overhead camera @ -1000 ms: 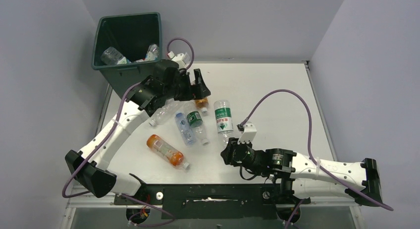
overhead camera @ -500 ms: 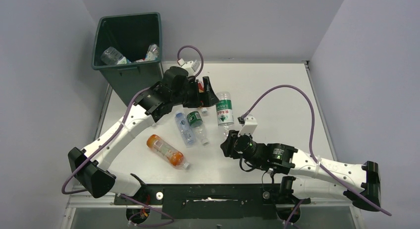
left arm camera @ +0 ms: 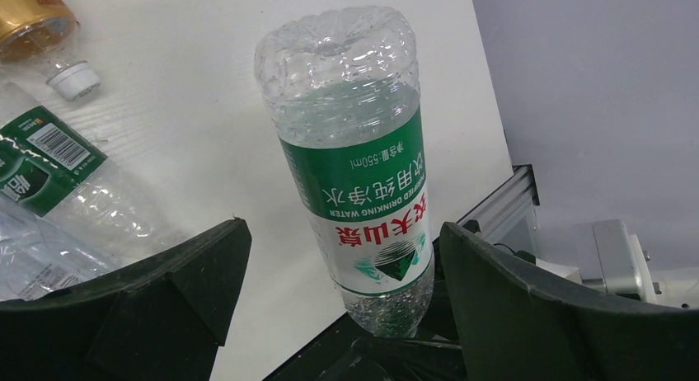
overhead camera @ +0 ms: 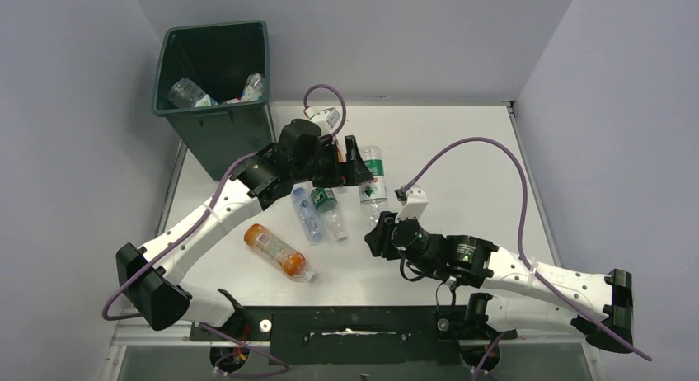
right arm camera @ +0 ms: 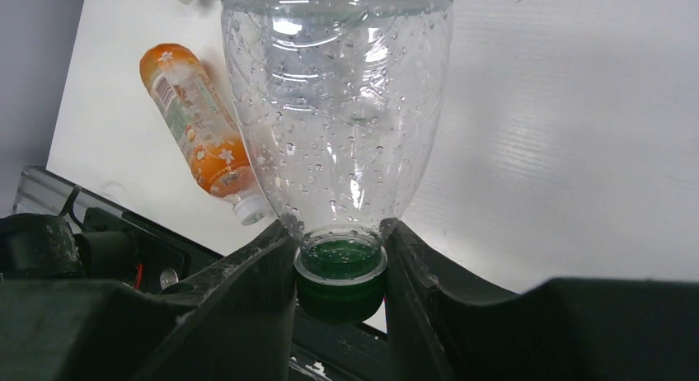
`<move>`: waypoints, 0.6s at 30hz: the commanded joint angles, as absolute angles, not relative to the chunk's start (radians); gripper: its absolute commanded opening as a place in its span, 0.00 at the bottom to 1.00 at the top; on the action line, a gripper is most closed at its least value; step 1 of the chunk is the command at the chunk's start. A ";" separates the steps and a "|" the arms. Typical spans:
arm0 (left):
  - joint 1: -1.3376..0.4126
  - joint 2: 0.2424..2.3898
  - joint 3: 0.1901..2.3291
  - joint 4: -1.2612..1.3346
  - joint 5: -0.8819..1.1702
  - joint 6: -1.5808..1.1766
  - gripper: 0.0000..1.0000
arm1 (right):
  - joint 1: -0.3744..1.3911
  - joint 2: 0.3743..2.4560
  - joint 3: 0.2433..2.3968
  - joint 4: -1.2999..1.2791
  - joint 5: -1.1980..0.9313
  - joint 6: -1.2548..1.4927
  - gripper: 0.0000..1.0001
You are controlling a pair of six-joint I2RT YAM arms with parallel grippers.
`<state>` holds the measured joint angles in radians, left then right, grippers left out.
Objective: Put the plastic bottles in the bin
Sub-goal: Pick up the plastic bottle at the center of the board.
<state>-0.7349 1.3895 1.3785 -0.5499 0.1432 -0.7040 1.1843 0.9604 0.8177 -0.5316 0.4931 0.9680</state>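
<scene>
Several loose bottles [overhead camera: 307, 216] beside gripped green-label bottle [overhead camera: 373, 188] | orange bottle [overhead camera: 276, 249] apart

The left arm [overhead camera: 213, 218] stretches forward and to the right, the left gripper [overhead camera: 356, 162] holding its fingers [left arm camera: 165, 298] spread wide; the right arm [overhead camera: 527, 278] lies low, bent leftward, right gripper [right arm camera: 340, 270] pinched tight

Bright, even overhead light; soft short shadows; views sharp; small highlights on clear bottle [right arm camera: 338, 109].
</scene>
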 commanded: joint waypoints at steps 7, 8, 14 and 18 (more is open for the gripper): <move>-0.765 1.348 1.347 -0.446 0.130 -0.726 0.86 | 1.178 0.974 0.888 -0.458 0.488 0.924 0.21; -0.766 1.348 1.343 -0.443 0.129 -0.726 0.86 | 1.178 0.974 0.888 -0.453 0.483 0.919 0.21; -0.773 1.347 1.327 -0.425 0.103 -0.734 0.86 | 1.195 0.991 0.896 -0.407 0.460 0.890 0.21; -0.777 1.352 1.322 -0.414 0.095 -0.740 0.86 | 1.214 1.014 0.910 -0.383 0.461 0.877 0.20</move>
